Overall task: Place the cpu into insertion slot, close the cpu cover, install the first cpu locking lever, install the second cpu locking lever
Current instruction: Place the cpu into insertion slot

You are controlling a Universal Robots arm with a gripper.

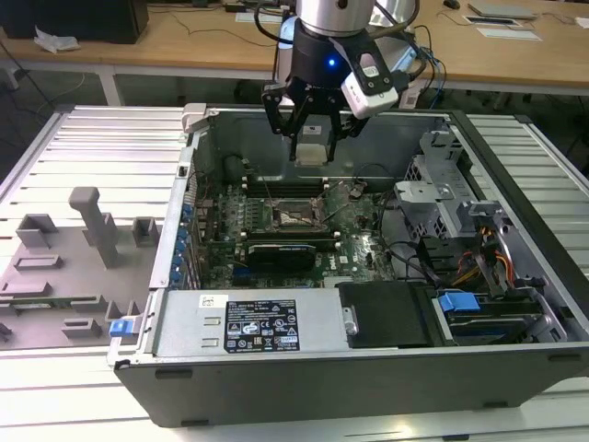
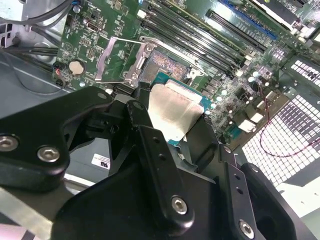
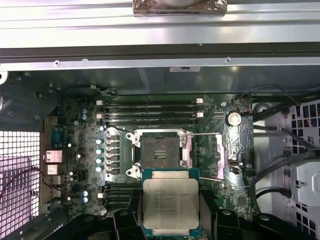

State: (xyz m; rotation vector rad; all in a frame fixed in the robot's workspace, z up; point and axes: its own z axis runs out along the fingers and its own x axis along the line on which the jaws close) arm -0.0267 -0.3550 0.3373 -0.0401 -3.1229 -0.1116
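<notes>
My gripper [image 1: 312, 158] hangs over the open computer case, shut on the cpu [image 1: 313, 150], which sits between the black fingers [image 2: 146, 127]. In both wrist views the cpu [image 3: 170, 204] shows its silver-grey top and green edge, held flat. It hovers above and a little to one side of the insertion slot [image 3: 159, 152], which lies bare with its tan contact centre [image 2: 168, 67] showing. The cpu cover [image 2: 121, 59] is swung open beside the slot, on the side nearer the coin battery [image 3: 232, 118]. Two thin locking levers [image 3: 212, 134] stick out along the cover's sides.
The dark case [image 1: 276, 387] lies on a white slatted table [image 1: 110, 138]. Memory slots [image 3: 150, 112] run beside the socket. A drive cage [image 1: 437, 198] and cables stand at the exterior view's right, grey fixtures [image 1: 92, 230] at its left.
</notes>
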